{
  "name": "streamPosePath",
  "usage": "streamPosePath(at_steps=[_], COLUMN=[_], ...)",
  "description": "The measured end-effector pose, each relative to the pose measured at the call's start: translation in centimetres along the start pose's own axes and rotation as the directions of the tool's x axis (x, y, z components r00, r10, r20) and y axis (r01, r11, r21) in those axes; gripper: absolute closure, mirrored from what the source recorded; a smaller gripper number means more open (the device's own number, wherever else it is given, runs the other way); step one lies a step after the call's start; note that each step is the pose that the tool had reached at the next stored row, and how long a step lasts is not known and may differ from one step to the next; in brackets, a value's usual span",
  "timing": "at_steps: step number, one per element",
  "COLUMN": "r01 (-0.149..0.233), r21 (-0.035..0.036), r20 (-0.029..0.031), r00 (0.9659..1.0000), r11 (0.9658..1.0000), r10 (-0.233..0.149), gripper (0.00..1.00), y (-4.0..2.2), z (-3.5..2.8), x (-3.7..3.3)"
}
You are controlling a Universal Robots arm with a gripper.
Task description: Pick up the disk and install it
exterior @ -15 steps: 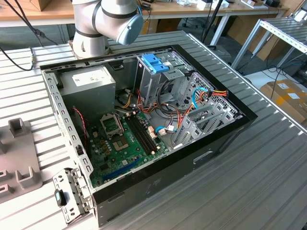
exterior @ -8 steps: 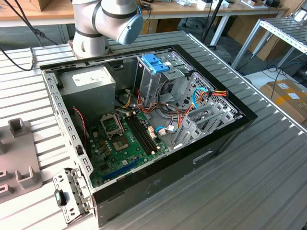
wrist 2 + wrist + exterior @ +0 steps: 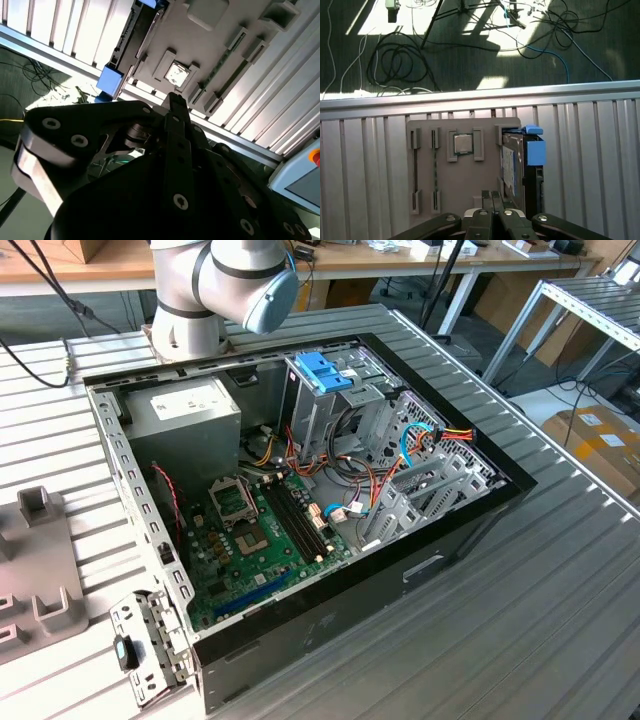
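Ribbed grey metal surface carries an open black PC case lying on its side; benches and cardboard boxes stand behind it. Inside the case: green mobo, grey PSU at the far end, and a tall grey drive cage w/ a chunky light-blue bracket on top, w/ bundles of coloured wires beside it. Arm's base sits on the surface just beyond the far side of the case. At the ext. view's left lies a flat grey tray w/ raised holders, well apart from the drive cage. In both wrist views the tray is seen from above: a CPU chip lies in a square holder near its middle, w/ long narrow slots to one side of it. The disk stands on edge in a holder at the tray's side, just beside the CPU holder, w/ dark body, bright blue carrier, and blue end tab sticking out past the tray's edge. The pincer hangs above the tray, fingertips pressed together w/ nothing between them, near the disk but apart from it. Past the surface's edge is dark floor w/ loose cables and patches of sunlight.
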State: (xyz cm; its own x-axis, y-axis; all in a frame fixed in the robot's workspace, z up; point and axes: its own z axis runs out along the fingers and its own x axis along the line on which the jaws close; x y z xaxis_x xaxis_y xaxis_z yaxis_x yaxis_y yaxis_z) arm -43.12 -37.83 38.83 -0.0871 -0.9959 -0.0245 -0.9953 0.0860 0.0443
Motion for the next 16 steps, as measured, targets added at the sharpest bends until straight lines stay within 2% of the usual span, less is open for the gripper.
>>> streamPosePath(at_steps=[5, 7, 8, 10, 16], r01=[-0.043, -0.065, -0.088, -0.107, -0.112], r21=[0.0009, 0.0015, 0.002, 0.0023, 0.0024], r20=[0.0019, 0.0029, 0.0041, 0.0048, 0.0051], r00=[0.9991, 0.9979, 0.9961, 0.9943, 0.9936], r11=[0.9991, 0.9979, 0.9961, 0.9943, 0.9937], r10=[0.043, 0.065, 0.088, 0.107, 0.112], gripper=[0.89, 0.89, 0.89, 0.89, 0.89], y=[0.0, -0.01, -0.01, 0.0, 0.0], z=[0.06, 0.09, 0.11, 0.11, 0.11], x=[0.0, 0.0, 0.0, 0.0, 0.0])
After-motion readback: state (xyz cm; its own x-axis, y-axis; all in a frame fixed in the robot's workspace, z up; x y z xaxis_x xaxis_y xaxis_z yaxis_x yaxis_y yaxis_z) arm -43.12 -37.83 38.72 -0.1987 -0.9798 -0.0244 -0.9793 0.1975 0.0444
